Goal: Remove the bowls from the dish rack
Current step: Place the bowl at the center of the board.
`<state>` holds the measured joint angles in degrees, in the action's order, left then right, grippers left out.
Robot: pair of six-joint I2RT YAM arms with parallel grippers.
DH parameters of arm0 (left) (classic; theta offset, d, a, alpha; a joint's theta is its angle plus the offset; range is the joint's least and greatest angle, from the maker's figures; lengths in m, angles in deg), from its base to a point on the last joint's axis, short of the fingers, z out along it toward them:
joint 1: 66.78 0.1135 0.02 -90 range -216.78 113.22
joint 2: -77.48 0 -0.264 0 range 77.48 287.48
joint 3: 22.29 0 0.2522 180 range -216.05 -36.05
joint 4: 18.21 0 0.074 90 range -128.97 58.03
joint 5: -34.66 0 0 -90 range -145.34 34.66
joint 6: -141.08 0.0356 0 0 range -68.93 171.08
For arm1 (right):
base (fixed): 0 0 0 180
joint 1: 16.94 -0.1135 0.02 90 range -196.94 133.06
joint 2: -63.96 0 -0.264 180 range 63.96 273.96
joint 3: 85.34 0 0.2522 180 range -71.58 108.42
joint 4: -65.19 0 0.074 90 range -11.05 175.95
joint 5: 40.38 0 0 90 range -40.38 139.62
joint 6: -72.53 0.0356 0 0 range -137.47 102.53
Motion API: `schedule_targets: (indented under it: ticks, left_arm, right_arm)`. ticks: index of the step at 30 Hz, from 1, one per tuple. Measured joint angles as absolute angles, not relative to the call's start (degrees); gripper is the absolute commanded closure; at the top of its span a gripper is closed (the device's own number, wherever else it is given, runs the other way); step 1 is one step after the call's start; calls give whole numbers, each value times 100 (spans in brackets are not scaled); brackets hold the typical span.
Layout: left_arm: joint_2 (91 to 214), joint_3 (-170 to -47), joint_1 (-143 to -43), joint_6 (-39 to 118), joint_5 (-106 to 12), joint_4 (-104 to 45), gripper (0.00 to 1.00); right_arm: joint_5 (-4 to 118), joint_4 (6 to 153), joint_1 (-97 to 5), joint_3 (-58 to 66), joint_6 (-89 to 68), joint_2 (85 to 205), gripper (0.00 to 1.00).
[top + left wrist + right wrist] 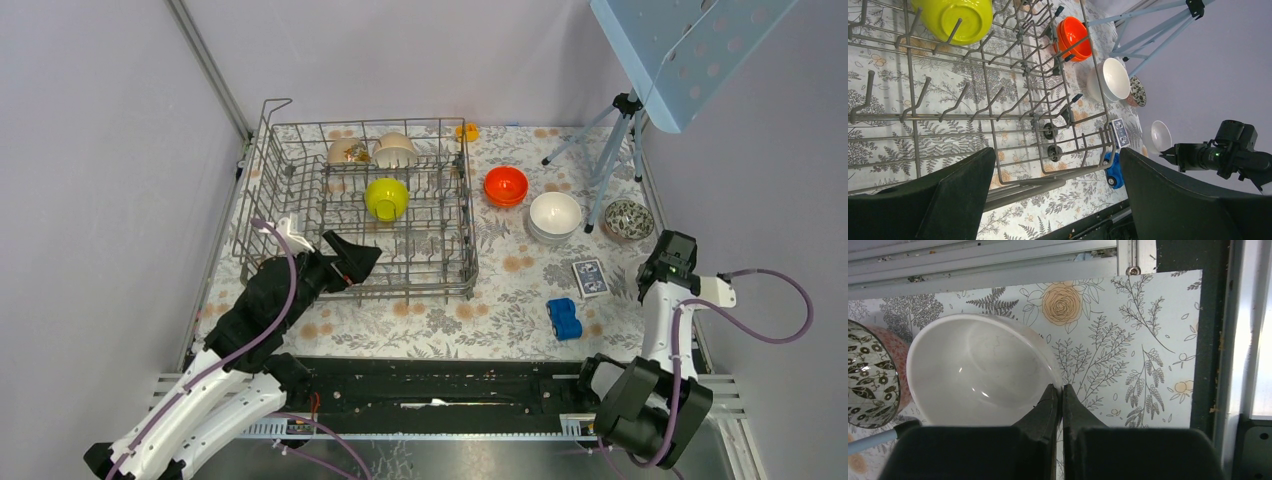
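Dish rack (466,230) holds a yellow-green bowl (386,198); left end effector (1057,165) gapes empty at its near edge; well to its right, right end effector (1062,390) pinches the rim of a white bowl (978,370).

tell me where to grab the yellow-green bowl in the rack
Its top rim, from above. The yellow-green bowl seems to stand on edge between the dish rack tines, so one finger can slip each side of the wall. The open left gripper is nearest.
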<state>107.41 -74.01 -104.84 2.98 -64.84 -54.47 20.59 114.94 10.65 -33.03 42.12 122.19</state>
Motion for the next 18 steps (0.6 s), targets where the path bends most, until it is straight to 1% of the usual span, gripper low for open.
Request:
schedule_targets:
  ticks: [8,18]
  left_arm:
    - [10682,-7379,-10484,294,-6527,-5469,1]
    - [10933,-7429,-10484,322,-6549,-5331,1]
  right_arm:
    - [2404,10799,1308,-3386,4299,12552,100]
    - [2633,10453,1504,-3388,4328,13076,100]
